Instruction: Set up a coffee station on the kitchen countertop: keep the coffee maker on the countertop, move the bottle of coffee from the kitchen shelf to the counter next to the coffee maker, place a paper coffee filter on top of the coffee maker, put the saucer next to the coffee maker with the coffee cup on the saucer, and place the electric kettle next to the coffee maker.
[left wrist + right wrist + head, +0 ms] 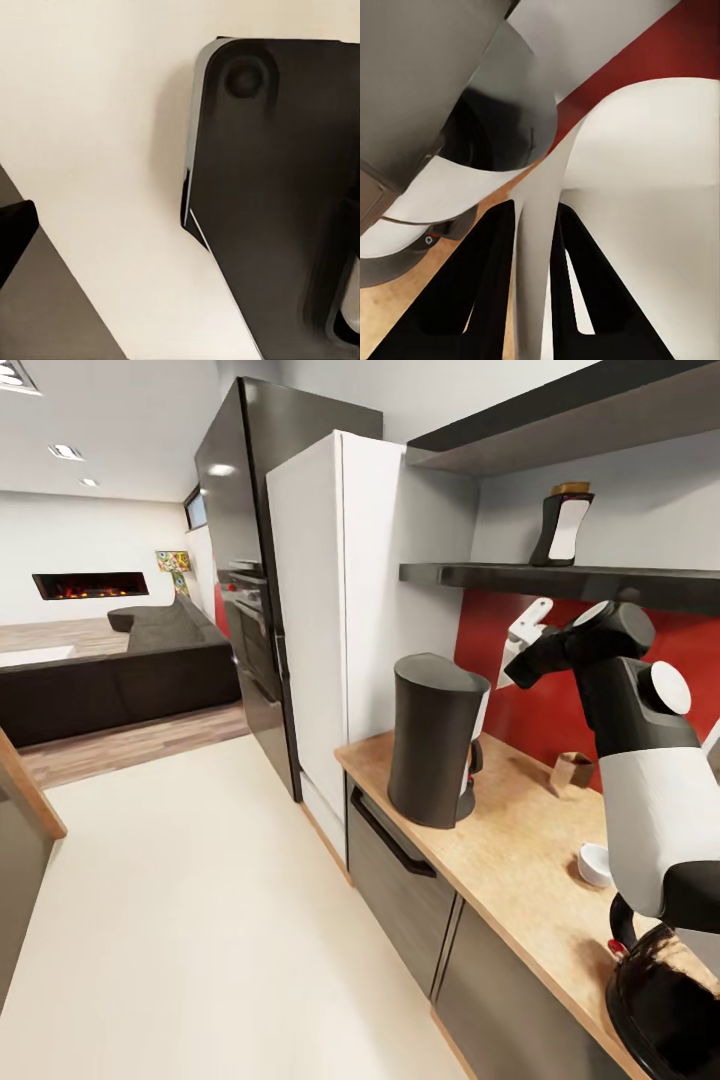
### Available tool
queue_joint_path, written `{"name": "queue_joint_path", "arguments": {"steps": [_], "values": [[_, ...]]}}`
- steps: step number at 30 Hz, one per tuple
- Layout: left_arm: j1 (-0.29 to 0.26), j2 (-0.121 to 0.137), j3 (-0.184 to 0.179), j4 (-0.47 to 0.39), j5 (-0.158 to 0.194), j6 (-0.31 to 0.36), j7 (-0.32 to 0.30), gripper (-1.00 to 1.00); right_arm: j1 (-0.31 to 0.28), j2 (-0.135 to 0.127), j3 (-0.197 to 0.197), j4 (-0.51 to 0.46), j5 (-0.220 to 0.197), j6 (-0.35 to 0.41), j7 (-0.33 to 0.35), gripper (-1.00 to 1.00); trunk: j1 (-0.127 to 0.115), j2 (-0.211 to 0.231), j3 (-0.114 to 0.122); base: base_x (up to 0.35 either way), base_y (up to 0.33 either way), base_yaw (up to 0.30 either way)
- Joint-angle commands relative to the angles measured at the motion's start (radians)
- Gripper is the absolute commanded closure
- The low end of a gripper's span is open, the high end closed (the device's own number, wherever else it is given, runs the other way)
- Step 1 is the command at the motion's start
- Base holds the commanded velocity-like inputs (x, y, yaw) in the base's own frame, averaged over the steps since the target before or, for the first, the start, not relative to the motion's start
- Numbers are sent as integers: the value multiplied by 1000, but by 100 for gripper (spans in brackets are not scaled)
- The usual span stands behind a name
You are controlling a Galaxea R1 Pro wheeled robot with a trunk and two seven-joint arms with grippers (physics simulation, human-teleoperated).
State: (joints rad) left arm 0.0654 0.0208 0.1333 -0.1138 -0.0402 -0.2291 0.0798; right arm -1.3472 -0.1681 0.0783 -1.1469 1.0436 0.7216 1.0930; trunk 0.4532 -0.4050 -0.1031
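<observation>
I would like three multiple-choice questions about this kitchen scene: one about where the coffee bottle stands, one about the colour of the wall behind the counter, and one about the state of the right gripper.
1. Where is the bottle of coffee?
A. on the lower shelf
B. on the countertop
C. on the floor

2. What colour is the wall panel behind the counter?
A. blue
B. red
C. green

3. What is the right gripper doing?
A. open and empty
B. shut on a cup
C. shut on a paper coffee filter

Answers:
1. A, it stands on the dark shelf above the coffee maker.
2. B, red shows between counter and shelf.
3. C, the right wrist view shows thin white paper pinched between the black fingers.
</observation>
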Motion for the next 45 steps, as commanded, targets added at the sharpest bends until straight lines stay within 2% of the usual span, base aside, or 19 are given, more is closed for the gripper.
{"name": "queue_joint_path", "arguments": {"steps": [1,13,20,45], "values": [[0,-1,5,-1,-4,-2,1,-100,-1,-1,2,-1,6,7,6,100,1,-2,-2,12,0,0],[0,-1,6,-1,-4,-1,0,-100,-1,1,2,-26,8,7,5,100,1,-2,-2,2,0,0],[-1,-2,6,-1,-4,-1,-1,-100,-1,0,2,-30,10,7,6,100,1,-2,-2,189,0,0],[0,-1,5,-1,-4,-1,1,-100,-1,1,4,-30,10,7,7,100,1,-2,-2,72,0,0]]}}
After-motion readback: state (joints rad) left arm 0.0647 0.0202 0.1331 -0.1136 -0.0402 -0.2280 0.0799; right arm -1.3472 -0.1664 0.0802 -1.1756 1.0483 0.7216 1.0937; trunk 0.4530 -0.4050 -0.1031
